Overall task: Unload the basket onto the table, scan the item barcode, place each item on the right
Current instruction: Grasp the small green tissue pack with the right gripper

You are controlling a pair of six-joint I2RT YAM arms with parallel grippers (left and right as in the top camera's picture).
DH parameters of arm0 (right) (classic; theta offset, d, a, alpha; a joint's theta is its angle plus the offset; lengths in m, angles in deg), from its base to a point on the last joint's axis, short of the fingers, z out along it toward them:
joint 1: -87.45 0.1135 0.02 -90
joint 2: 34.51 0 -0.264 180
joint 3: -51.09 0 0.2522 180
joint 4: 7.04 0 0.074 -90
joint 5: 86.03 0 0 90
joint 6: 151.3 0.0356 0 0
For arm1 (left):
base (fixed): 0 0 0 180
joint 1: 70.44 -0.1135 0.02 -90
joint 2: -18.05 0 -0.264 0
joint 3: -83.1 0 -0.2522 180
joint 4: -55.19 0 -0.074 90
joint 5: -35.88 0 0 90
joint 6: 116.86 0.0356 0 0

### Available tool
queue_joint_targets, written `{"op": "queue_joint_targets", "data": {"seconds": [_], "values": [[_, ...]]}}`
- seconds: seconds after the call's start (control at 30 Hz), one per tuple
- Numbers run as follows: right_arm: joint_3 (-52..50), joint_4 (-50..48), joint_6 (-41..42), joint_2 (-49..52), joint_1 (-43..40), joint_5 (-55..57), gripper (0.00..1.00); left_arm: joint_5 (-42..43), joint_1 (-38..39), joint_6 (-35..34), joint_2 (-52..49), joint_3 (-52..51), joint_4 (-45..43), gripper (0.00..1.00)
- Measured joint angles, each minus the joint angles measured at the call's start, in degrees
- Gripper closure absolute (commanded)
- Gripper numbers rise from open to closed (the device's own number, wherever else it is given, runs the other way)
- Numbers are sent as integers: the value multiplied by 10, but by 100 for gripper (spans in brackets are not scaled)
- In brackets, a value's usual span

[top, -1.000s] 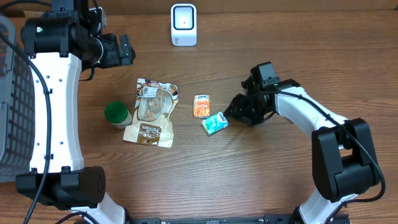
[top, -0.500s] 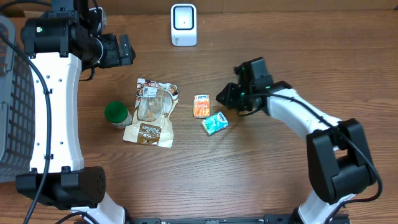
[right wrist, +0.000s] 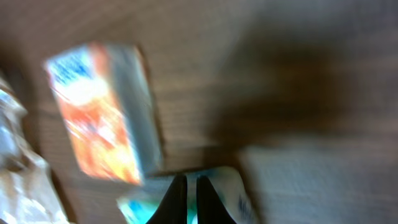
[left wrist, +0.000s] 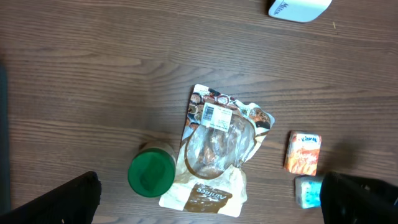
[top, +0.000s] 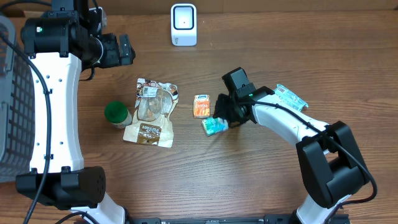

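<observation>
One white scanner [top: 183, 23] stands at the top centre of the worktop [top: 249, 186]. The small packets number three: one orange packet [top: 201, 106] and one teal packet [top: 211, 127] near the middle, and one green-and-white packet [top: 291, 97] right of centre. There is one brown snack pouch [top: 151, 115] left of centre, and one jar with a green lid [top: 115, 113] just beside it. One grey mesh basket [top: 12, 106] sits at the left edge. Two robot arms are in view: one left arm [top: 55, 93] down the left side, one right arm [top: 283, 118] reaching in from the lower right.
</observation>
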Motion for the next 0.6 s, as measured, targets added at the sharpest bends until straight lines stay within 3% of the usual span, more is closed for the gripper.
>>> {"op": "queue_joint_targets", "data": {"seconds": [0.23,0.33,0.53,0.6], "values": [[7,130,-36,1,-4,-24,96,0,0,0,0,0,0,0],[35,200,-101,1,-14,-36,93,0,0,0,0,0,0,0],[99,252,-254,1,-19,-86,55,0,0,0,0,0,0,0],[99,249,-275,1,-19,-92,51,0,0,0,0,0,0,0]]}}
